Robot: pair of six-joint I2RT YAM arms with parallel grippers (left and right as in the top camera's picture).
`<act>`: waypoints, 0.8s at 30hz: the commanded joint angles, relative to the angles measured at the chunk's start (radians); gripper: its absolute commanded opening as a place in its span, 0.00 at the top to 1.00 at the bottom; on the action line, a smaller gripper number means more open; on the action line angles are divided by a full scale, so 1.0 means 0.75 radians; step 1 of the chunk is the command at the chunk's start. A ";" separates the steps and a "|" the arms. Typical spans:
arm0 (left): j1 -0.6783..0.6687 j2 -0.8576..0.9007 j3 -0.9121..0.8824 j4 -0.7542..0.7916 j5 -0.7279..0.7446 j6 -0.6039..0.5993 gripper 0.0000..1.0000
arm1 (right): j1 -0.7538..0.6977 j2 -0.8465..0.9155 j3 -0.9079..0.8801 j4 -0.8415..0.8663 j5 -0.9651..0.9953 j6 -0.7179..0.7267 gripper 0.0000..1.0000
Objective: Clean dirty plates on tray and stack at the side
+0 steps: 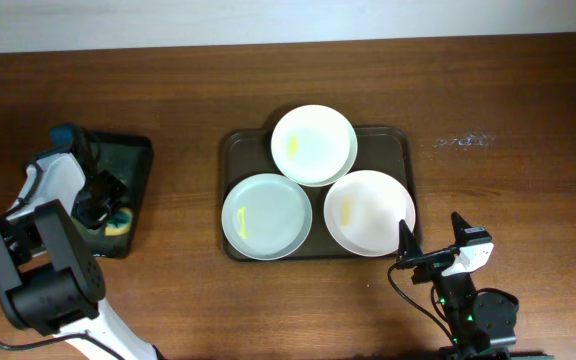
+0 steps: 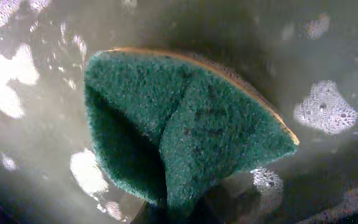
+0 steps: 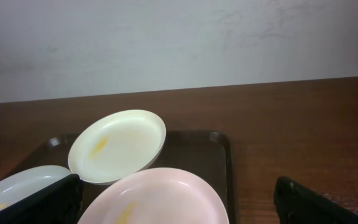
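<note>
Three plates lie on the dark brown tray (image 1: pixel 396 142): a back plate (image 1: pixel 314 144), a front left plate (image 1: pixel 266 216) and a front right plate (image 1: pixel 370 212), each with a small yellow smear. My right gripper (image 1: pixel 433 252) is open and empty just off the tray's front right corner. In the right wrist view its fingers (image 3: pixel 179 210) spread wide before the front right plate (image 3: pixel 166 193), with the back plate (image 3: pixel 117 146) and the tray (image 3: pixel 211 149) behind. My left gripper (image 1: pixel 103 205) is down in the black tray, shut on a folded green sponge (image 2: pixel 191 124).
The smaller black tray (image 1: pixel 133 150) at the far left holds soapy water with foam patches (image 2: pixel 325 109). The yellow-and-green sponge (image 1: pixel 120 226) shows at its near end. A faint chalky smear (image 1: pixel 463 141) marks the table right of the brown tray.
</note>
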 commanded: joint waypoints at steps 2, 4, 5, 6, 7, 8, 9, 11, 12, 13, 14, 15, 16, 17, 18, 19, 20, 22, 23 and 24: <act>0.005 -0.033 0.029 -0.033 0.176 -0.094 1.00 | -0.002 -0.009 -0.011 -0.001 0.002 -0.005 0.02; 0.005 -0.055 0.079 -0.077 0.231 -0.114 1.00 | -0.002 -0.009 -0.011 -0.001 0.002 -0.005 0.02; 0.006 -0.069 0.087 -0.073 0.230 -0.130 1.00 | -0.002 -0.009 -0.011 -0.001 0.002 -0.005 0.02; 0.006 -0.081 0.092 -0.068 0.231 -0.161 1.00 | -0.002 -0.009 -0.011 -0.002 0.002 -0.005 0.02; 0.006 -0.096 0.092 -0.073 0.237 -0.199 1.00 | -0.002 -0.009 -0.011 -0.001 0.002 -0.005 0.02; 0.006 -0.106 0.092 -0.063 0.223 -0.198 1.00 | -0.002 -0.009 -0.011 -0.001 0.002 -0.005 0.02; 0.006 -0.107 0.092 -0.025 0.161 -0.185 1.00 | -0.002 -0.009 -0.011 -0.001 0.002 -0.005 0.02; 0.006 -0.116 0.110 0.013 0.066 -0.111 1.00 | -0.002 -0.009 -0.011 -0.001 0.002 -0.005 0.02; 0.006 -0.134 0.125 0.009 0.043 -0.069 1.00 | -0.002 -0.009 -0.011 -0.002 0.002 -0.005 0.02; 0.006 -0.170 0.140 0.004 0.043 -0.030 1.00 | -0.002 -0.009 -0.011 -0.001 0.002 -0.005 0.02; 0.006 -0.234 0.146 0.002 0.041 -0.030 1.00 | -0.002 -0.009 -0.011 -0.002 0.002 -0.005 0.02; 0.005 -0.334 0.146 -0.018 0.039 -0.028 1.00 | -0.002 -0.009 -0.011 -0.001 0.002 -0.005 0.02; 0.004 -0.385 0.145 -0.020 -0.010 -0.006 1.00 | -0.002 -0.009 -0.011 -0.001 0.002 -0.005 0.02; -0.001 -0.377 0.121 0.031 -0.092 -0.006 1.00 | -0.002 -0.009 -0.011 -0.001 0.002 -0.005 0.02; -0.005 -0.307 0.008 0.125 -0.134 -0.006 1.00 | -0.002 -0.009 -0.011 -0.001 0.002 -0.005 0.02; -0.004 -0.243 -0.047 0.182 -0.140 -0.004 1.00 | -0.002 -0.009 -0.011 -0.001 0.002 -0.005 0.02; -0.001 -0.210 -0.047 0.173 -0.141 0.000 1.00 | -0.002 -0.009 -0.011 -0.001 0.002 -0.005 0.02; -0.004 -0.285 0.049 0.092 -0.138 0.060 1.00 | -0.002 -0.009 -0.011 -0.001 0.002 -0.005 0.02; -0.015 -0.369 0.126 0.003 -0.080 0.060 1.00 | -0.002 -0.009 -0.011 -0.001 0.002 -0.005 0.02; -0.031 -0.456 0.166 -0.045 0.027 0.060 1.00 | -0.002 -0.009 -0.011 -0.001 0.002 -0.005 0.02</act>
